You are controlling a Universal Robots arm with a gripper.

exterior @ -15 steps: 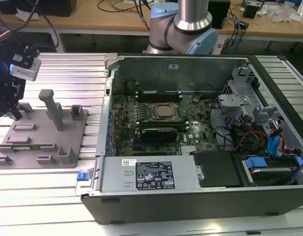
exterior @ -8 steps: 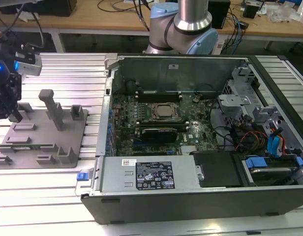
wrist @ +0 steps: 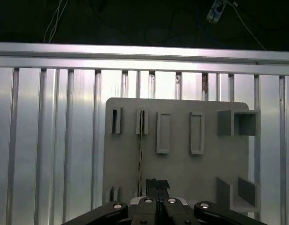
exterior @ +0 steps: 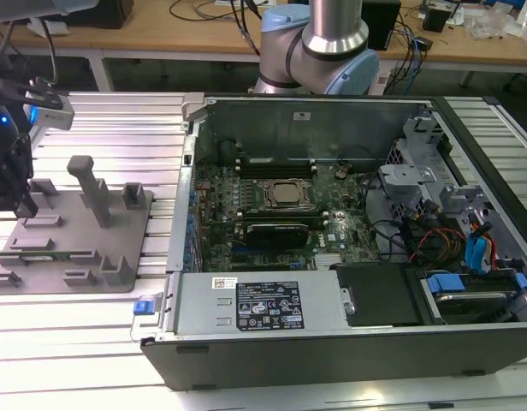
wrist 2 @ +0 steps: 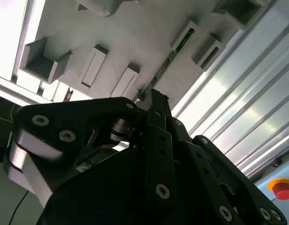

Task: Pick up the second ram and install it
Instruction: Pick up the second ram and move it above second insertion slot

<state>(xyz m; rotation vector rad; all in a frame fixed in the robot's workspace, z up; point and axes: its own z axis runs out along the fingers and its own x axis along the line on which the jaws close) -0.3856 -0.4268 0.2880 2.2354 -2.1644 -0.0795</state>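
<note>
The second ram is a thin green stick standing on edge in a slot of the grey fixture plate, at the exterior view's left. The first wrist view shows it edge-on as a dark line; the second wrist view shows its green edge. My gripper hangs above the plate's end nearest the exterior view's left edge. Its black fingers are pressed together with nothing between them, just beside one end of the stick. The same fingertips sit close to that end of the ram.
An open computer case lies in the middle, its motherboard exposed with the silver processor and a black card. Upright grey holders rise from the plate. A red button sits beside the ribbed aluminium table.
</note>
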